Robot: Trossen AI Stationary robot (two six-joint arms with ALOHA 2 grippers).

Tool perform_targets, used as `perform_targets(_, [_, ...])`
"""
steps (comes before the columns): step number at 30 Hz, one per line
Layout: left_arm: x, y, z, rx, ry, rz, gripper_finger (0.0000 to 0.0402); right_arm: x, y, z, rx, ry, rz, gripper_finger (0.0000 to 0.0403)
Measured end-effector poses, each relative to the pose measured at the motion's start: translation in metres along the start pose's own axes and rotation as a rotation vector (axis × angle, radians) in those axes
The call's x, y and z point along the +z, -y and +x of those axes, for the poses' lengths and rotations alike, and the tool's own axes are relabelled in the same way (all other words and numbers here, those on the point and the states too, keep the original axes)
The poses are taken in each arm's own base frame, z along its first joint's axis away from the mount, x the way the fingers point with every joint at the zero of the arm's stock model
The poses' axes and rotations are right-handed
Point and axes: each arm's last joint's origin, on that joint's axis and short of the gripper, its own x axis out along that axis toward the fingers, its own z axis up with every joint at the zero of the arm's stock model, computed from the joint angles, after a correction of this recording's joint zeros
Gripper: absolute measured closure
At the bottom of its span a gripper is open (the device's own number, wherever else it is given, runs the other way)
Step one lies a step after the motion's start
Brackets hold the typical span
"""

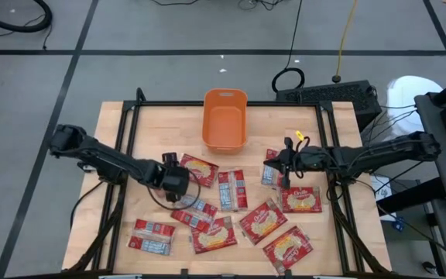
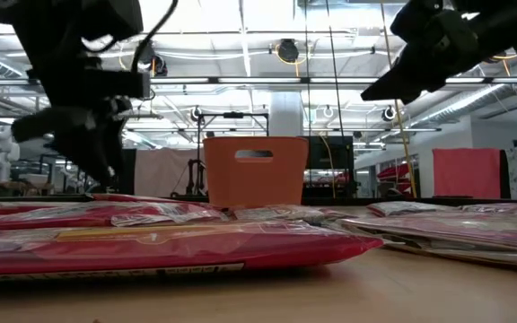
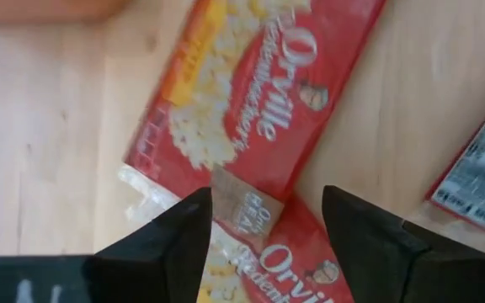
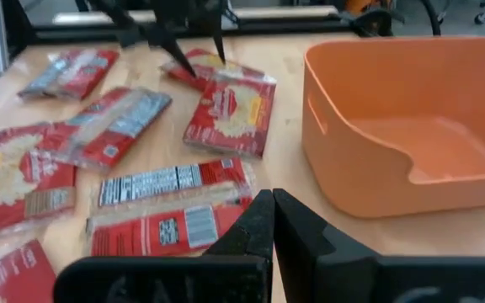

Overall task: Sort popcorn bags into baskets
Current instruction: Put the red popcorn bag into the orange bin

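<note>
Between the left gripper's (image 3: 263,231) spread dark fingers lies a flat red popcorn packet with a cream-yellow label (image 3: 255,101), label up on the pale wooden table (image 1: 114,132), its near end overlapping a second red packet (image 3: 297,265); nothing is held. To do the pick well, I'd drop straight down, centre the fingers across the upper packet's short edge, clear of the one it overlaps, so only one comes up, then close firmly since the film looks slippery. Further out, the small orange plastic rectangular basket (image 1: 224,118) sits at the table's far middle, apparently empty, near the target packet. Other red packets (image 1: 263,222) lie scattered across the near half of the table. On the other side, right gripper (image 4: 273,220) waits with fingers pressed together, empty, hovering over packets beside the basket.
</note>
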Motion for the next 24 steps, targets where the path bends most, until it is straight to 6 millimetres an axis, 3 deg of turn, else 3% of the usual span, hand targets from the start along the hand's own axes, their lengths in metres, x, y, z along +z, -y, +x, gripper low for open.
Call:
perform_targets(10, [-0.001,0.009,0.030,0.064,-0.101,0.037,0.0212,0.001,0.000,0.001,0.007,0.096,-0.004,0.0403])
perform_targets(14, [-0.001,0.010,0.037,0.087,-0.116,0.089,0.0265,0.005,-0.001,0.000,0.010,0.137,0.003,0.0403])
perform_targets(20, [0.001,0.008,0.034,0.143,-0.084,0.102,0.0381,0.007,-0.007,0.006,0.015,0.178,0.004,0.0403])
perform_targets(24, [0.002,0.006,0.027,0.175,-0.051,0.137,0.0388,0.006,-0.014,0.018,0.002,0.199,0.008,0.0403])
